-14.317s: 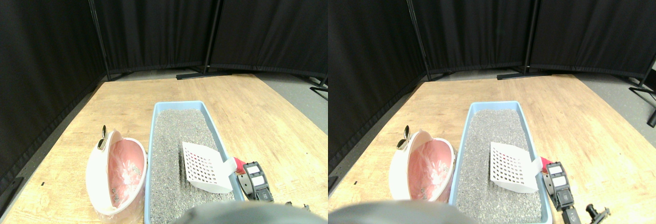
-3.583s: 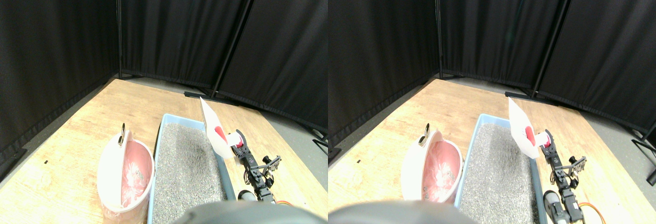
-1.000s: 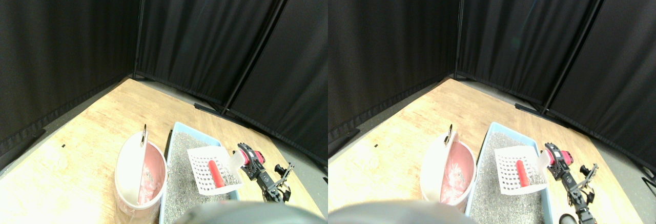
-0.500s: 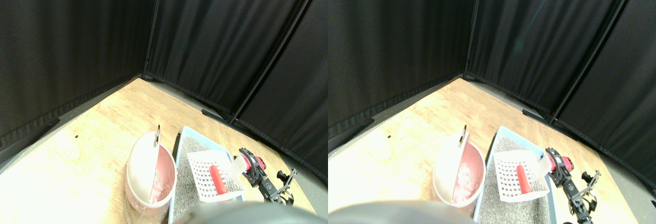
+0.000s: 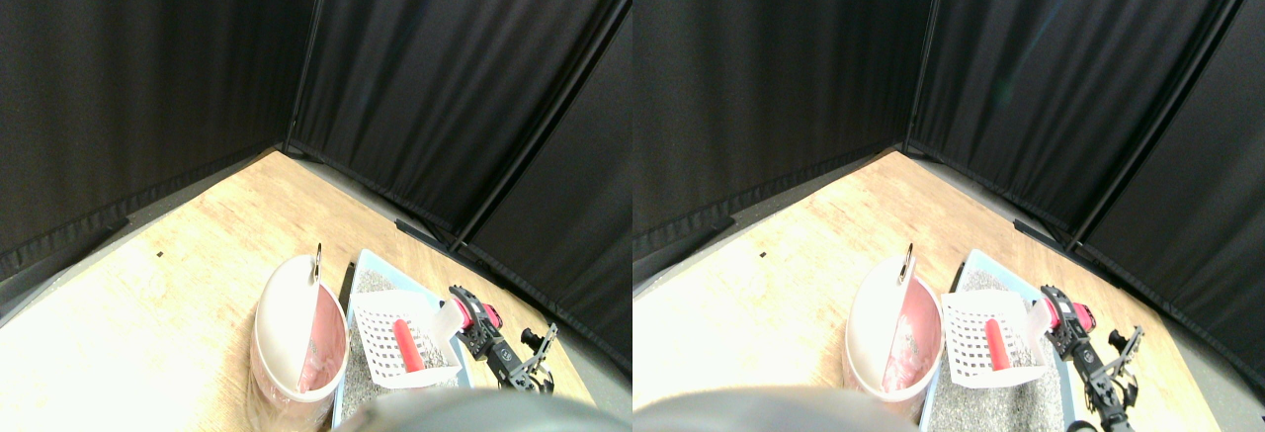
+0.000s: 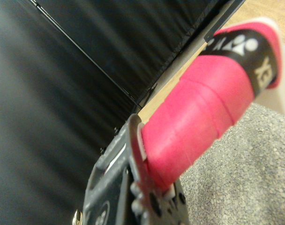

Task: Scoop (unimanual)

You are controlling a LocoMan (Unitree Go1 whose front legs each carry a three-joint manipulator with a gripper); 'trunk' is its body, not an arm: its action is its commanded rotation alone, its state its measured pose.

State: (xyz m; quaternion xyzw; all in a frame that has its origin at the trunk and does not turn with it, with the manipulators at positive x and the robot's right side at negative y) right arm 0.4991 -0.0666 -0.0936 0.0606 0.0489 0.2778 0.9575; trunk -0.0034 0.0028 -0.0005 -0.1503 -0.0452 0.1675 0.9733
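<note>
At lower right, our right gripper [image 5: 472, 321] clamps the pink-wrapped handle [image 6: 198, 117] of the white slotted scoop [image 5: 400, 348], which is above the litter tray [image 5: 368, 256].

A screened-off robot test space

We see black curtains [image 5: 148, 86] hung on dark metal stands [image 5: 539, 121] closing in a pale wood-plank floor [image 5: 178, 284], with grey flooring [image 5: 583, 363] at the edge: a staged lab area, not a home.
</note>
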